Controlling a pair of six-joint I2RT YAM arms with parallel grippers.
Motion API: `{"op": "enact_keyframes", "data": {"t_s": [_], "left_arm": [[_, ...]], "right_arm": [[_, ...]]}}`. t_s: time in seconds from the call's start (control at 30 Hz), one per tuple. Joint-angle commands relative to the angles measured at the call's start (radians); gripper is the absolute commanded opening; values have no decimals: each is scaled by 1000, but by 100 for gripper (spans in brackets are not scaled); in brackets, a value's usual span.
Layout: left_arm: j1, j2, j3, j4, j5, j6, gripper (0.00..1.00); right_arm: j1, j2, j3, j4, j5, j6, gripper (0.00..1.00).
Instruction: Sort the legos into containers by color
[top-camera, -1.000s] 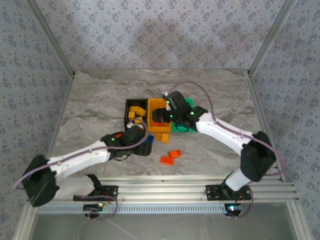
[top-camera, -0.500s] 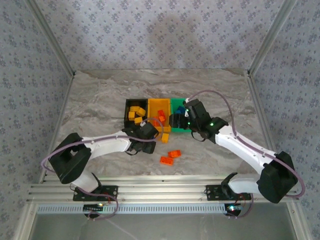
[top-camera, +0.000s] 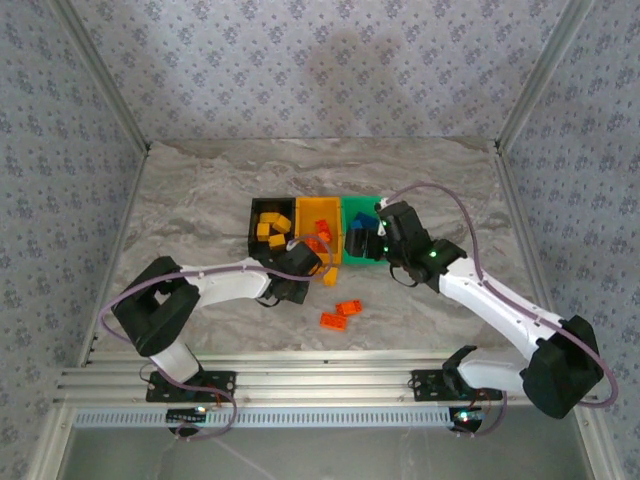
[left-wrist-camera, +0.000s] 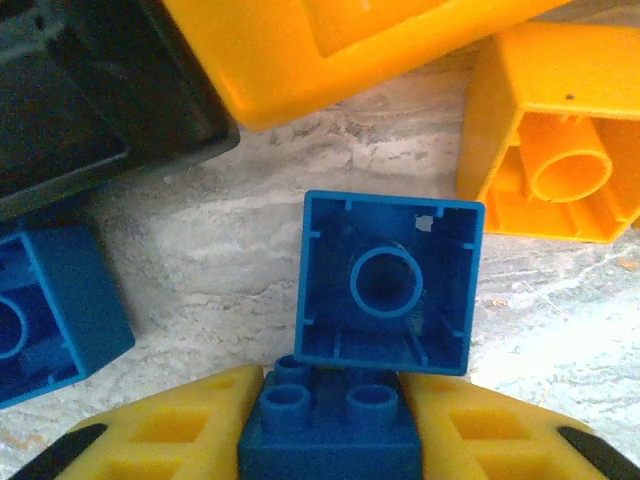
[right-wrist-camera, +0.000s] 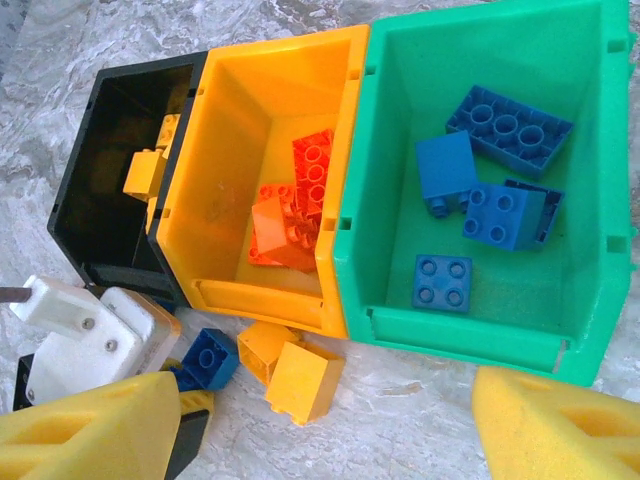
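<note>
Pickup step | blue lego (left-wrist-camera: 330, 432) clamped between left gripper (left-wrist-camera: 330, 398) jaws | right gripper (right-wrist-camera: 320, 410) spread, empty | next: lift to green bin (right-wrist-camera: 470, 325) required

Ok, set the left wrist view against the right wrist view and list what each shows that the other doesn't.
Left wrist, not right wrist: the grip itself, a small blue studded plastic brick clamped in the left end effector, plus the hollow underside of a yellow-orange plastic brick. Right wrist, not left wrist: the green plastic bin holding blue bricks, and red-orange bricks inside the orange-yellow plastic bin. Both: the black plastic bin, the orange-yellow bin's outer wall, the marble tabletop and loose bricks before the bins.
</note>
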Motion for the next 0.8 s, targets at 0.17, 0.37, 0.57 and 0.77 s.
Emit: {"op": "enact_keyframes", "data": {"t_s": [0.17,0.37,0.57,0.77], "left_arm": [[-75,-201,63,-117,-3,-44,33],[-58,-106,322,-76,67,19,32],[1,162,648,-57,194,60,30],[32,403,921,-125,251,71,30]], "right_arm": [[-41,-78,-75,-36,27,26,79],[-71,-127,-150,-60,44,54,79],[-83,-191,-211,-108,70,84,79],[-90,-236,-249,-128,70,99,79]]}}
